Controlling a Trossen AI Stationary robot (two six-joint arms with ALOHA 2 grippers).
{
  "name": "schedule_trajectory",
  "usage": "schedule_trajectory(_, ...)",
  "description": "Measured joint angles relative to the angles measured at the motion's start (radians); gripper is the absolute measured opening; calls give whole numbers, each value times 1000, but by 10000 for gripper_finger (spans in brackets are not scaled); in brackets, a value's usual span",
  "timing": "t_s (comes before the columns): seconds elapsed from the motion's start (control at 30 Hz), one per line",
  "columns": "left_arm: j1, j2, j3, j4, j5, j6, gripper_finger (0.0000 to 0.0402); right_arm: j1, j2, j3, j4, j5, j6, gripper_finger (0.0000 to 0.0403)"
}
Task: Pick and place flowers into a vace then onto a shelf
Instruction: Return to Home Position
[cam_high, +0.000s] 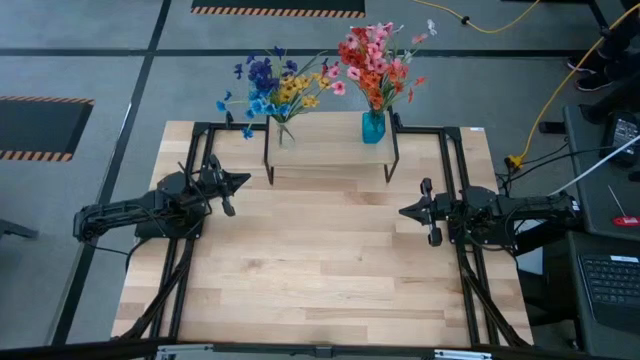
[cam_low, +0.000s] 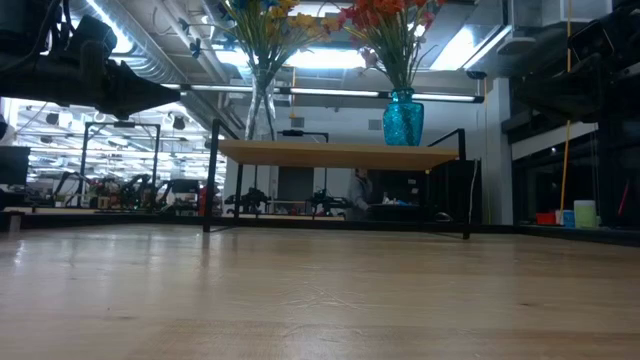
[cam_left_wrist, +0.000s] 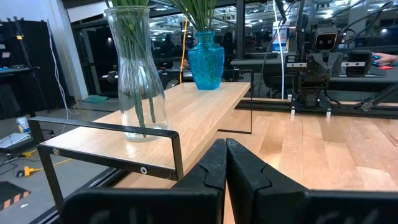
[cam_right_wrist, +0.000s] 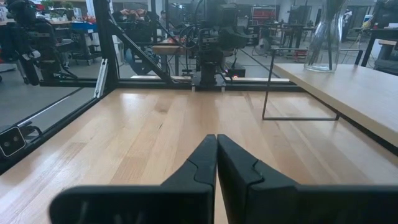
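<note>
The matte black, wedge-shaped fingers of the left gripper (cam_high: 238, 182) are pressed flat together on nothing, over the left of the pale plank table (cam_high: 320, 280). The right gripper (cam_high: 406, 211) faces it from the right side, also closed and empty. Beyond them the shelf (cam_high: 330, 155), a smooth light board on thin black legs, carries a waisted clear glass vase (cam_left_wrist: 137, 81) of blue and yellow flowers (cam_high: 268, 88) and a bulbous turquoise vase (cam_left_wrist: 207, 60) of red, pink and orange flowers (cam_high: 375, 65).
</note>
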Motion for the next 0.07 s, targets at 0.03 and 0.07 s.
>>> schedule_trajectory(0.03, 0, 0, 0, 0, 0, 0, 1, 0, 0, 0, 0, 0, 0, 17)
schedule_trajectory(0.07, 0, 0, 0, 0, 0, 0, 1, 0, 0, 0, 0, 0, 0, 17)
